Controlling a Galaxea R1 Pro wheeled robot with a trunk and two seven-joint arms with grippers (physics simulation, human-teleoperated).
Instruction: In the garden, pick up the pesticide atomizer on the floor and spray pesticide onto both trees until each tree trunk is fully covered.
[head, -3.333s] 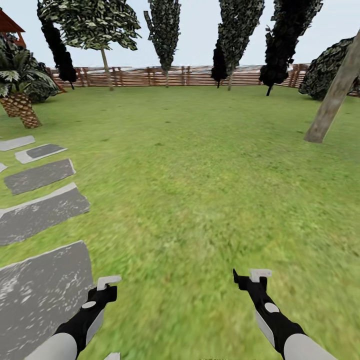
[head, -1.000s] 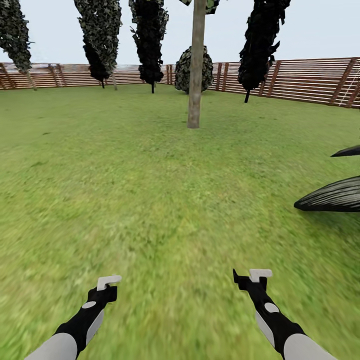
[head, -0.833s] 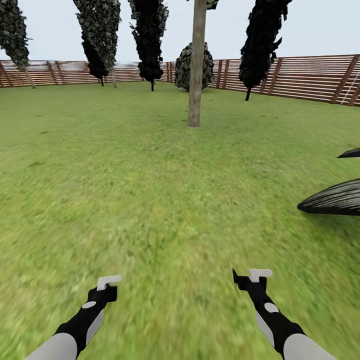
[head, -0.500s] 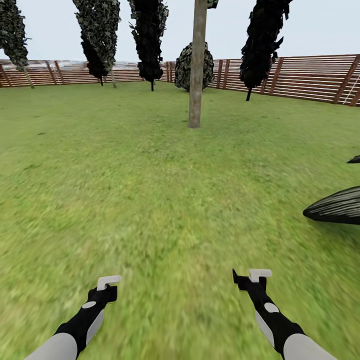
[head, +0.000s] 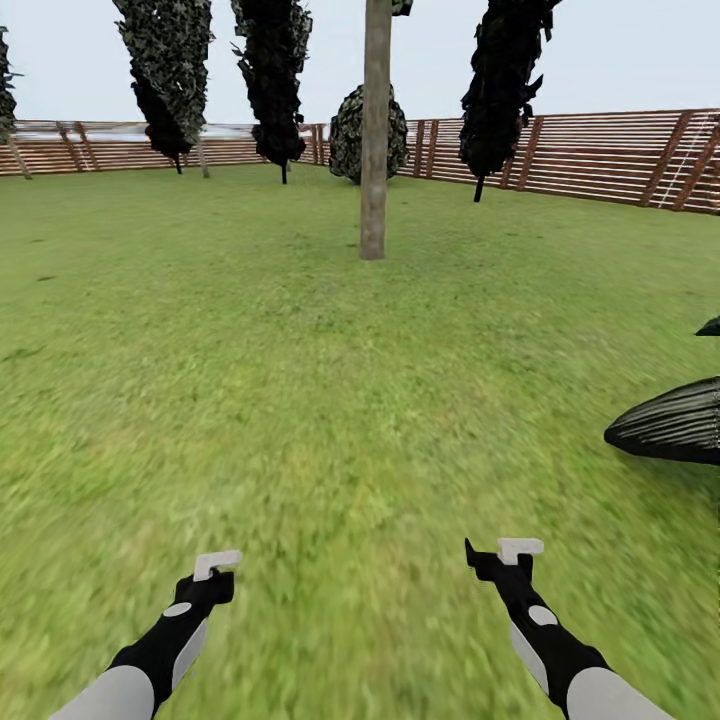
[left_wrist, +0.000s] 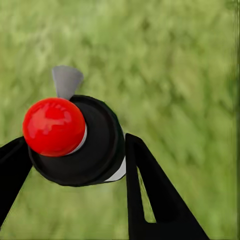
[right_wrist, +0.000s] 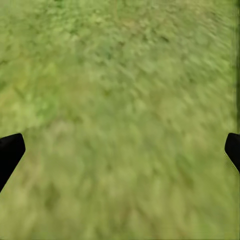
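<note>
While the robot crosses the floor (head: 300, 380) of the fenced garden, one pale tree trunk (head: 374, 150) stands well ahead, so I judge this an approach for spraying. Both arms ride low and forward. The right tool (head: 520, 548) is spread wide and empty. The left tool (head: 217, 563) clamps the red-knobbed pesticide atomizer (left_wrist: 95, 145), ready to aim.

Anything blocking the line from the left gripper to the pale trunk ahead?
Nothing visible. Only blurry green grass lawn lies between the left gripper, whose fingers clasp a red-knobbed black round object, and the thick pale grey-tan tree trunk. A dark ribbed leaf-like shape sits off to the right, clear of that line.
</note>
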